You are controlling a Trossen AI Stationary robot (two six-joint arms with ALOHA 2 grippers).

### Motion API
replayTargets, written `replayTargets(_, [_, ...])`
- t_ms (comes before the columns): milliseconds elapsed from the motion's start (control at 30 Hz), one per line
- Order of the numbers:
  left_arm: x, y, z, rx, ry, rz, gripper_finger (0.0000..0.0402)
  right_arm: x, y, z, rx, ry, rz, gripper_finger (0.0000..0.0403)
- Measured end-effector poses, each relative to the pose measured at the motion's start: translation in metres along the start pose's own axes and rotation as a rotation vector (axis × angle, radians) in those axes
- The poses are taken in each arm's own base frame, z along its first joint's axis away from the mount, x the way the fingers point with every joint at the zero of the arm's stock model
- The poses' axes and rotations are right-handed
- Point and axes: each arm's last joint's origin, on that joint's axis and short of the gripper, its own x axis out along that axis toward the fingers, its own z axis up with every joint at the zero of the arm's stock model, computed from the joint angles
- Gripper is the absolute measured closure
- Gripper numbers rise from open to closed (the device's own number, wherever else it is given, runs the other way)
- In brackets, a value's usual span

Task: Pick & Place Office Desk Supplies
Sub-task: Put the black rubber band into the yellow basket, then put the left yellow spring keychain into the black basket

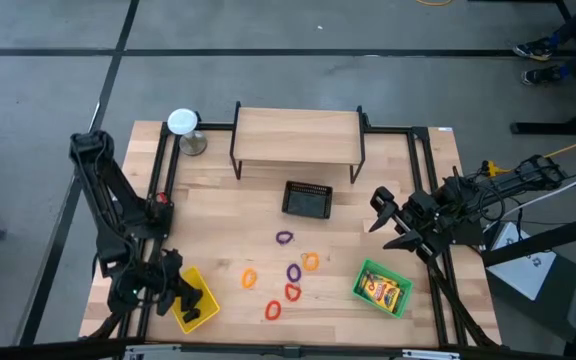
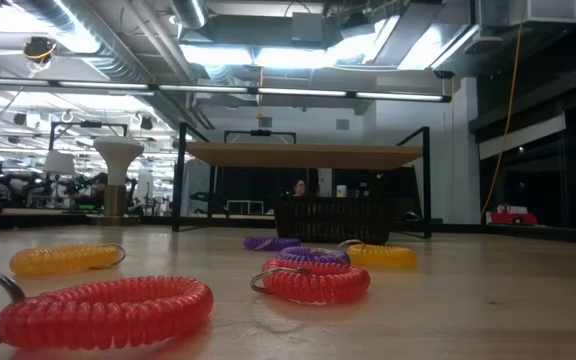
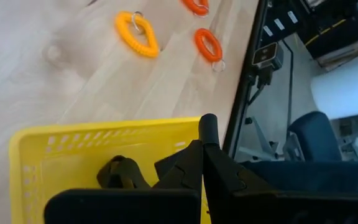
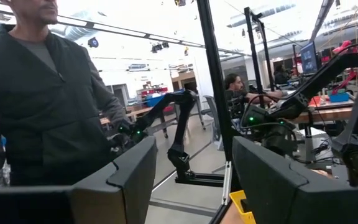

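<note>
Left gripper [image 1: 173, 290] over yellow tray [image 1: 183, 315], jaws together, thin black item held. Coil rings [image 1: 286, 271] scattered mid-table, between arms, slightly nearer left. Right gripper [image 1: 391, 222] raised at right edge, jaws apart, empty, rings lying to its left.

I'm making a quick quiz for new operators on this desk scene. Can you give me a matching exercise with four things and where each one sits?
Things:
1. yellow tray
2. green tray
3. black mesh basket
4. left gripper

Places:
A. in front of the wooden shelf
B. near-right part of the table
C. shut, over the yellow tray
D. near-left part of the table

Pairs: 1-D, 2-B, 3-A, 4-C
</note>
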Motion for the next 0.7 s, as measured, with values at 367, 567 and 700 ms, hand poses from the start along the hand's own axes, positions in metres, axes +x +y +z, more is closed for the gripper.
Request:
replayTargets(367, [0.0032,0.0005,-0.0037,-0.026,0.062,0.015,0.0322,0.0000,-0.0001,0.0000,0.003,0.000,-0.001,0.0189])
replayTargets(567, [0.0032,-0.0001,-0.0037,-0.005,0.063,0.010,0.0255,0.0000,0.0000,0.0000,0.004,0.000,0.000,0.0189])
replayTargets(700, [0.0010,-0.0028,-0.0005,-0.015,0.014,-0.009,0.0228,0.0000,0.0002,0.0007,0.005,-0.008,0.002,0.0189])
